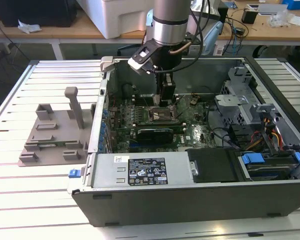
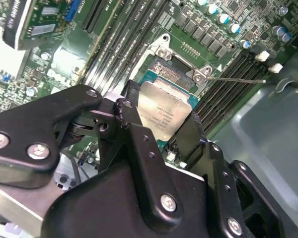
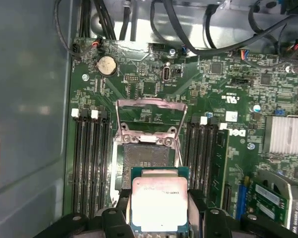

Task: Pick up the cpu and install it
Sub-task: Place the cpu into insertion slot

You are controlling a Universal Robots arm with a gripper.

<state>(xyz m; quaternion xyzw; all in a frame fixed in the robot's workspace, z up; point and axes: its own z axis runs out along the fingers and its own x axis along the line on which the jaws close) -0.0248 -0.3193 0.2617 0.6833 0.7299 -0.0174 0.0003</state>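
The cpu (image 3: 160,203) is a flat square chip with a silver top and a thin darker rim, and my gripper (image 3: 159,210) is shut on its two opposite edges. In the second wrist view the cpu (image 2: 164,110) sits between the black fingers (image 2: 130,116) of the gripper (image 2: 161,121), tilted a little over the open socket (image 2: 165,74). The socket (image 3: 146,157) lies bare, its metal load plate (image 3: 150,116) swung up. In the exterior view the gripper (image 1: 165,100) hangs inside the computer case, just above the socket (image 1: 162,116).
Memory slots (image 3: 89,158) flank the socket on both sides. A thin retention lever (image 2: 238,79) sticks out beside it. A black graphics card (image 1: 152,134) lies just in front, and the case walls (image 1: 97,120) close in. A grey fixture block (image 1: 55,135) stands outside the case.
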